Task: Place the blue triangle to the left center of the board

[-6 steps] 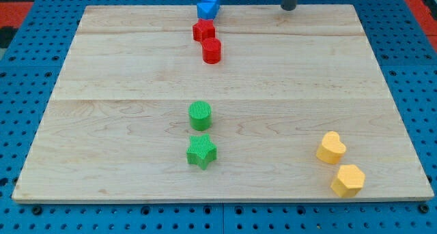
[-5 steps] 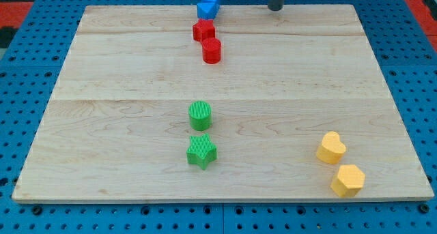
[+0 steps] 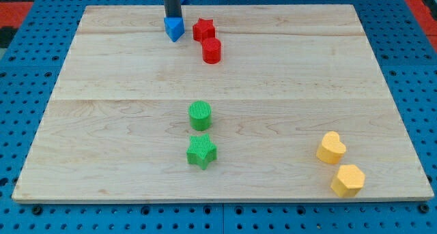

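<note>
Stood with my tip (image 3: 171, 18) right at the top side of the blue triangle (image 3: 174, 29), seemingly touching it, near the board's (image 3: 102, 70) top edge and left of its middle; no jaws there, only a bare rod grasping nothing. Showed a red star (image 3: 203, 29) just right of the triangle, a red cylinder (image 3: 212, 50) below that. Held a green cylinder (image 3: 200, 115) and green star (image 3: 201, 151) lower down, a yellow heart (image 3: 331, 147) and yellow hexagon (image 3: 348, 179) at bottom right.

I see the blue triangle (image 3: 175, 28) near the top of the frame, a bit left of the middle. It sits flat on the wood, one corner pointing down toward the frame's bottom.
</note>
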Robot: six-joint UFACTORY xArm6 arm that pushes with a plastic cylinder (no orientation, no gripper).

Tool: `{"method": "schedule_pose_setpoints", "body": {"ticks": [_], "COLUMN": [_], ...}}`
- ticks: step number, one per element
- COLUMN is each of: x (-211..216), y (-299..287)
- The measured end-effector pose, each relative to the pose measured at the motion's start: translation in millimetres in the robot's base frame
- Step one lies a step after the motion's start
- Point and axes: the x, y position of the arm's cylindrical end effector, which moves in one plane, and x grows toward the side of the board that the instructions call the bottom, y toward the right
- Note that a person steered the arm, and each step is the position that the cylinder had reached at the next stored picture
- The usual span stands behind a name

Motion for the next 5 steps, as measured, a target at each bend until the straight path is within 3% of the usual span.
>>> {"method": "schedule_pose_setpoints", "body": {"ticks": [1,3,4,5], "x": [5.7,108.7,122.6,147.9], "y": [13.5,-22.5,-99.0,-131.2]}}
